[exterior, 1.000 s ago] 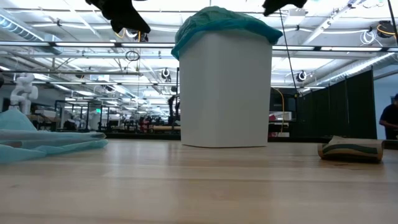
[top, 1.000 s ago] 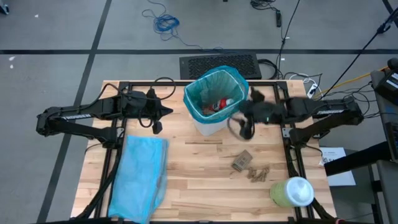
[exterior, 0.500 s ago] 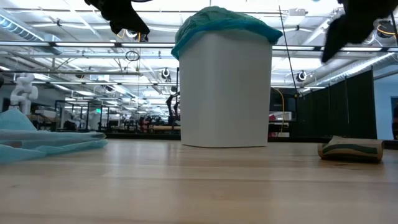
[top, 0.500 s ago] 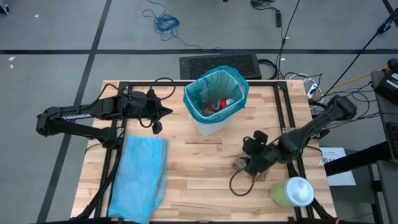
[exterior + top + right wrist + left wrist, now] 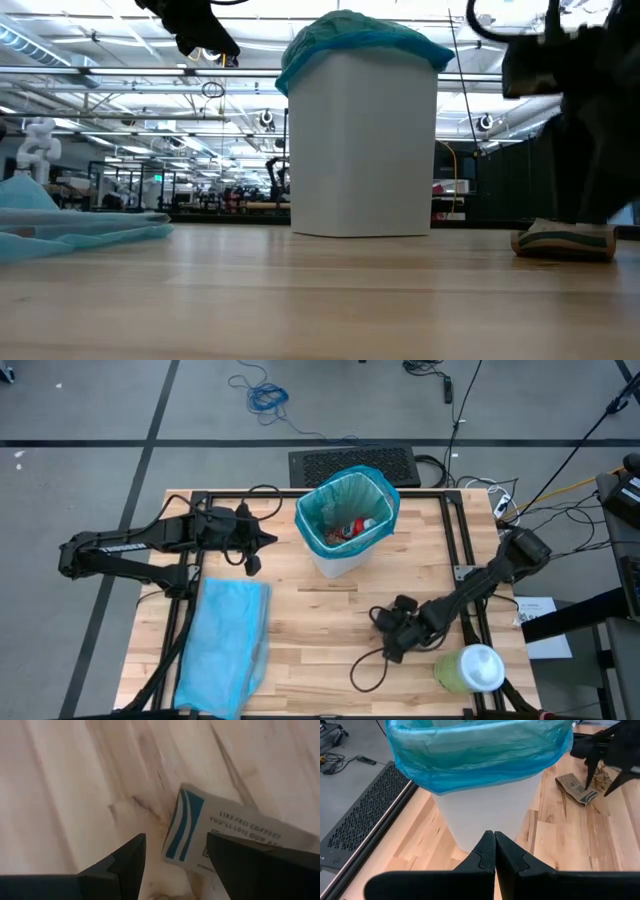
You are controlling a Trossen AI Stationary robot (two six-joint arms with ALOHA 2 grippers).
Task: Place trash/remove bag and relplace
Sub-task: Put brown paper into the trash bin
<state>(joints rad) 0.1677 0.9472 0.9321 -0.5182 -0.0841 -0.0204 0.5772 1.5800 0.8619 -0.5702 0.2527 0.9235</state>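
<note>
Trash (image 5: pixel 352 528) lies inside the teal bag (image 5: pixel 347 508) lining the white bin (image 5: pixel 362 145) at upper centre of the high view, while 1 flattened brown printed scrap (image 5: pixel 235 837) rests on the pale wooden table (image 5: pixel 320 620) at lower right, mostly hidden there by the right gripper (image 5: pixel 388 632), whose jaws stand wide just above it. Left of the bin the left gripper (image 5: pixel 262 540) hovers with jaws pressed together, and a sky-blue bag (image 5: pixel 226 645) lies at lower left. Beyond the table, the low view shows a large hall with ceiling lights, its far details too small to make out.
</note>
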